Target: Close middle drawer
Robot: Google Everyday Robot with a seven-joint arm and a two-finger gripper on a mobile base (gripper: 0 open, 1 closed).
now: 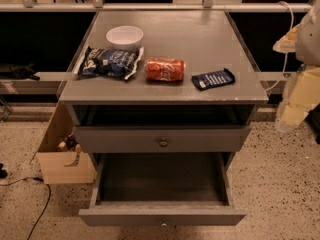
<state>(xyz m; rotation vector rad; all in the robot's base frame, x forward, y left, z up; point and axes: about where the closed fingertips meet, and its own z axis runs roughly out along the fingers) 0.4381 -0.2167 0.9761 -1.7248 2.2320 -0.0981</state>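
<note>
The middle drawer [162, 216] stands pulled far out toward the camera, its dark inside exposed and its small knob [163, 224] at the bottom edge of view. The top drawer [120, 140] sits well further back above it, under a cabinet top [200, 44] carrying a white bowl [124, 36], a chip bag [107, 62], a soda can [165, 69] on its side and a dark snack bar [213, 79].

The gripper [292, 115] hangs off the cabinet's right side, apart from the furniture and well away from the open drawer. It touches nothing that can be seen, and it is fully open.

A clean close likely means coming round to the front panel, meeting it flat near the knob and pushing straight back, so the wide drawer does not skew.
</note>
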